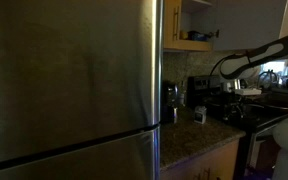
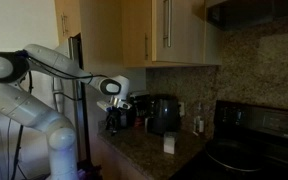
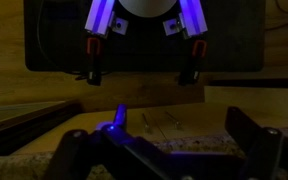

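Observation:
My gripper [image 3: 142, 70] enters the wrist view from the bottom, lit blue at its base, jaws apart with nothing between the fingers [image 3: 92, 62]. It sits in front of a strip of granite counter [image 3: 184, 148] and wooden cabinet fronts. In an exterior view the gripper [image 2: 117, 102] hovers in front of a small black machine [image 2: 117, 120] at the counter's end. A larger black appliance [image 2: 162, 114] stands beside it. In an exterior view the arm [image 1: 254, 58] reaches over the counter with the gripper [image 1: 232, 88] pointing down.
A tall steel fridge [image 1: 74, 90] fills much of an exterior view. On the granite counter [image 2: 149, 150] stand a small white container [image 2: 169, 144] and a shaker [image 2: 198, 118]. A black stove [image 2: 249, 145] lies beyond them, and wooden wall cabinets [image 2: 164, 30] hang overhead.

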Motion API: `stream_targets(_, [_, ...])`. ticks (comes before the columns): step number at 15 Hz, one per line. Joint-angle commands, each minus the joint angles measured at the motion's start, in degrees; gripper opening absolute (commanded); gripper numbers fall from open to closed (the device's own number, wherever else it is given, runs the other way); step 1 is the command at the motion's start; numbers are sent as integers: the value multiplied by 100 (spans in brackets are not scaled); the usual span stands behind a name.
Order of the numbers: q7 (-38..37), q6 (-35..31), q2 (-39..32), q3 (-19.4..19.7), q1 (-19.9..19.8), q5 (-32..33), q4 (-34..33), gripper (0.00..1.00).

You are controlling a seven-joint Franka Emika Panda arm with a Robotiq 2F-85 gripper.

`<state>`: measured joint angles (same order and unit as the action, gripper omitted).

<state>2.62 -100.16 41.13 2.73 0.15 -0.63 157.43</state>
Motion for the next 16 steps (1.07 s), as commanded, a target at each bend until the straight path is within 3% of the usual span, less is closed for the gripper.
stream_targets(1, [18, 17, -1, -30, -34, -16, -11, 100])
stream_targets(7, [18, 17, -1, -31, -34, -16, -12, 100])
stream_targets(8, [-92, -440, 119, 38, -338, 321, 2, 100])
stream_targets(14, [676, -816, 821, 973, -1296, 1940, -920, 100])
stream_targets(16, [368, -164, 1751, 1026, -1474, 1570, -979, 100])
